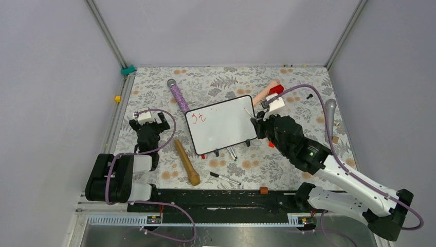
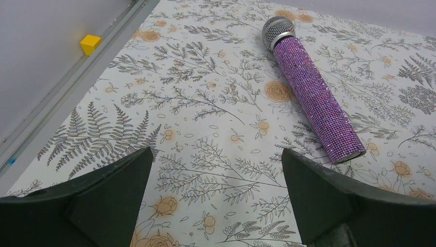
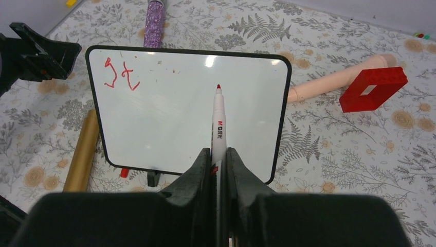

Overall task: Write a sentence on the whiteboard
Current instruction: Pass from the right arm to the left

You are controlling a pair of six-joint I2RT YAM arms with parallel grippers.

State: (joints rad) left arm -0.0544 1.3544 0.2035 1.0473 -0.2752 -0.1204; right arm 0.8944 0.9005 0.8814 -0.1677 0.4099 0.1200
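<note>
rectangular white whiteboard (image 1: 221, 125) with thin black frame, rounded corners and small black feet, near the middle of the floral-print surface (image 1: 288, 164), set askew.

red handwritten marker lettering (image 3: 121, 74) in the whiteboard's upper left corner: two characters only, roughly "st". rest of the whiteboard blank.

right hand (image 3: 218, 157) at the whiteboard's right edge, pinched narrow on a white-barrelled marker with red tip (image 3: 218, 121). tip over the whiteboard's right part, well right of the lettering. touching or just above the whiteboard: cannot tell.

left hand (image 2: 216, 170) well left of the whiteboard, spread wide, nothing between its fingers, hanging over bare surface.

purple glitter microphone with silver mesh head (image 2: 313, 98) lying off the whiteboard's upper left corner, its butt end close to the frame.

golden-brown wooden cylinder (image 1: 186, 162) lying off the whiteboard's lower left corner.

red plastic building brick (image 3: 373, 88) beyond the whiteboard's upper right corner, with a pale peach tube (image 3: 334, 80) just beside it, nearer the whiteboard.

thin black pen (image 1: 224, 178) below the whiteboard, apart from it.

small yellow cube (image 2: 90, 43) far left of the whiteboard, at the surface's edge rail.
</note>
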